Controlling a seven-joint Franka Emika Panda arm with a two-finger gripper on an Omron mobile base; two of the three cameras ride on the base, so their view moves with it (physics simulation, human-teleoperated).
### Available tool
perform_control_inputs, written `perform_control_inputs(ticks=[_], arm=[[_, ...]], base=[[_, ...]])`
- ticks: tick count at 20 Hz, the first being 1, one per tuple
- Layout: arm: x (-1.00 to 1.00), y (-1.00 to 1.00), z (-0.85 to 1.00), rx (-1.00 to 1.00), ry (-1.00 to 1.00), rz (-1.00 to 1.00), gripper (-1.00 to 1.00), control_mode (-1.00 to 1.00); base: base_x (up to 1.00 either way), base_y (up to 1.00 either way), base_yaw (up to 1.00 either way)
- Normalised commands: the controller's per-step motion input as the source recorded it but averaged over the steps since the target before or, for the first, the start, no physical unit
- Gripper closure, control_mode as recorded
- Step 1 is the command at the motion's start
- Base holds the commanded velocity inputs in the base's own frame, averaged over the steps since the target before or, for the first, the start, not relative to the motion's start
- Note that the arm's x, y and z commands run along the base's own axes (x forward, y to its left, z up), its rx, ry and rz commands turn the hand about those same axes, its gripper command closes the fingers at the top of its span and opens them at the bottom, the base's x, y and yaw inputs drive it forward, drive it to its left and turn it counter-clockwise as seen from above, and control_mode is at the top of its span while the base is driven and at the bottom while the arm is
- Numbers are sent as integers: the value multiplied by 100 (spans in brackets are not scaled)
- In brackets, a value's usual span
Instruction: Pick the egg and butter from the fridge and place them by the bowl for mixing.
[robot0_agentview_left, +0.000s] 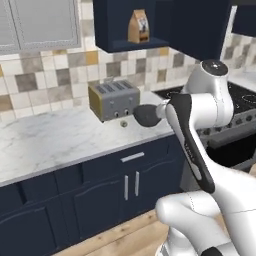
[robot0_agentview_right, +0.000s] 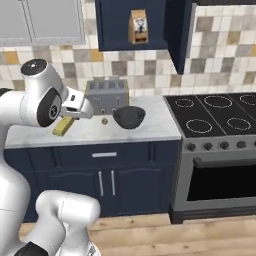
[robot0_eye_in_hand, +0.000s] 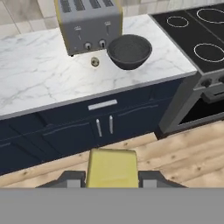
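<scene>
Left base view: the white arm fills the right half of the frame, rising from the lower right. Beyond it, at centre, the bowl (robot0_agentview_left: 146, 115) sits on the marble counter (robot0_agentview_left: 55, 140), partly hidden by the arm, just right of the toaster (robot0_agentview_left: 114, 99). The egg (robot0_agentview_left: 123, 123) lies as a tiny tan ball on the marble just below the toaster's front and just left of the bowl.

Right base view: the arm stands at the left of the frame. The butter (robot0_agentview_right: 63, 126), a pale-yellow block, juts down and left from the gripper (robot0_agentview_right: 67, 122) at centre left, hanging in front of the counter's left part. The bowl (robot0_agentview_right: 129, 117) sits at centre, well to the right of the block, with the egg (robot0_agentview_right: 104, 120) between toaster (robot0_agentview_right: 107, 95) and bowl. The stove (robot0_agentview_right: 217, 120) fills the right side.

Hand view: at bottom centre the butter (robot0_eye_in_hand: 112, 168) is clamped between the two dark fingertips, the jaws closed on its two side faces. Egg (robot0_eye_in_hand: 94, 62) and bowl (robot0_eye_in_hand: 129, 51) lie far above it in the frame, near the top centre, with the navy cabinets (robot0_eye_in_hand: 87, 127) between.

The block looks light and rigid enough for a side grip, though butter is likely soft and greasy, so a squeeze across its flat faces seems the safest hold. It appears ready to be carried up to the marble beside the bowl.
</scene>
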Motion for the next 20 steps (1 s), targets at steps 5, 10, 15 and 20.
perform_control_inputs(ticks=[5, 10, 15, 20], arm=[[0, 0, 0, 0, 0, 0, 100, 100], [0, 0, 0, 0, 0, 0, 100, 100], [0, 0, 0, 0, 0, 0, 100, 100], [0, 0, 0, 0, 0, 0, 100, 100]], base=[[51, -29, 37], [46, -44, 22], [47, -43, 22], [54, -32, 28]])
